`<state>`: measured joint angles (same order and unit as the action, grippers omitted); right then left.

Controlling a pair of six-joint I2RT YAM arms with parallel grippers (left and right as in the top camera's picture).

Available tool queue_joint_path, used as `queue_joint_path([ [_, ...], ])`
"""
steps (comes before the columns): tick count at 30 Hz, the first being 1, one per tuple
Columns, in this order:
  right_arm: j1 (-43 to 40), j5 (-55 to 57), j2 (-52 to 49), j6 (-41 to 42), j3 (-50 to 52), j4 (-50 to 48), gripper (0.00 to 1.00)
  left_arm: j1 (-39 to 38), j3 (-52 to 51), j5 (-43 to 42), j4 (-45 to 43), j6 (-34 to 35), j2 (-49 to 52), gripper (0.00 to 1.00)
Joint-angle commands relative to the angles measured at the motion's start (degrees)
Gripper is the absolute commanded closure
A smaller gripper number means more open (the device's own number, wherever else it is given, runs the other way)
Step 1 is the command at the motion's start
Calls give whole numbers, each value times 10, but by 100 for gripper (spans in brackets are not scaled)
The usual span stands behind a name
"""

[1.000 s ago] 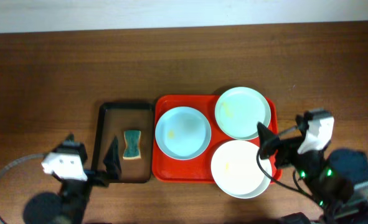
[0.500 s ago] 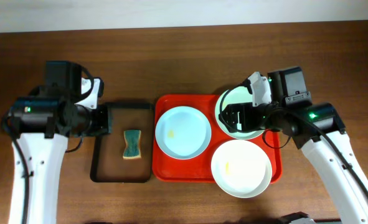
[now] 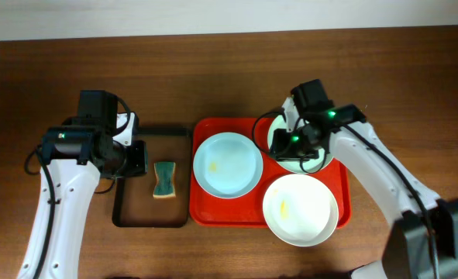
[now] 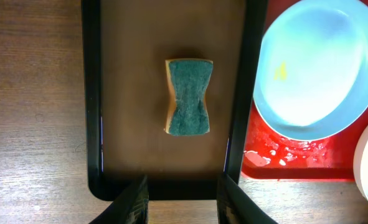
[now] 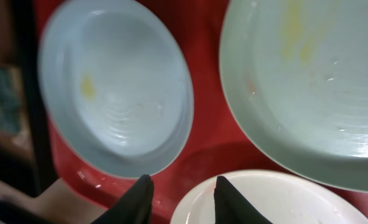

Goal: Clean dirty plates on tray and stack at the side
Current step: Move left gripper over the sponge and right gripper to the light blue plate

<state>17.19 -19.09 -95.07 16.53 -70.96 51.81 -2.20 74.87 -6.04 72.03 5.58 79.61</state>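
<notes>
The red tray (image 3: 213, 211) holds three plates: pale blue (image 3: 228, 164) at left, pale green (image 3: 315, 155) at back right, white (image 3: 300, 209) at front right, each with a yellowish smear. My right gripper (image 3: 289, 147) is open and empty above the green plate's left side. In the right wrist view its fingers (image 5: 180, 199) hang over the red tray (image 5: 205, 134) between the blue plate (image 5: 115, 87), green plate (image 5: 308, 87) and white plate (image 5: 264, 202). My left gripper (image 3: 138, 159) is open and empty (image 4: 182, 202) over the black tray's left side.
A narrow black tray (image 3: 151, 222) lies left of the red tray and holds a green and yellow sponge (image 3: 164, 180). The left wrist view shows the sponge (image 4: 188, 96), the black tray rim (image 4: 91, 93) and the blue plate (image 4: 317, 68). Brown wooden table all round.
Both arms came down from high up and reached forward. The left arm moved over the black tray. The right arm moved in over the green plate.
</notes>
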Motion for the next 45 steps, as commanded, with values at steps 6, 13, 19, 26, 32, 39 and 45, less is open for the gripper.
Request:
queue_joint_path([
  [6, 43, 22, -127, 29, -7, -71, 68, 1, -4, -6, -4, 2, -2, 62],
  [13, 50, 29, -150, 42, -5, -94, 80, 1, -4, -6, -4, 2, -2, 63],
  [19, 50, 33, -150, 54, -1, -95, 85, 1, -4, -6, -2, 2, -2, 62],
  [26, 47, 33, -149, 67, 4, -54, 96, 1, -4, -6, -2, 2, -2, 62],
  [32, 46, 33, -149, 67, 4, -70, 94, 1, -4, -6, -3, 2, -2, 62],
  [39, 38, 33, -146, 67, -8, -32, 69, 1, -22, -6, -12, 12, -2, 61],
  [45, 48, 33, -146, 67, -7, -45, 73, -26, -112, -8, -120, 28, 9, 67],
])
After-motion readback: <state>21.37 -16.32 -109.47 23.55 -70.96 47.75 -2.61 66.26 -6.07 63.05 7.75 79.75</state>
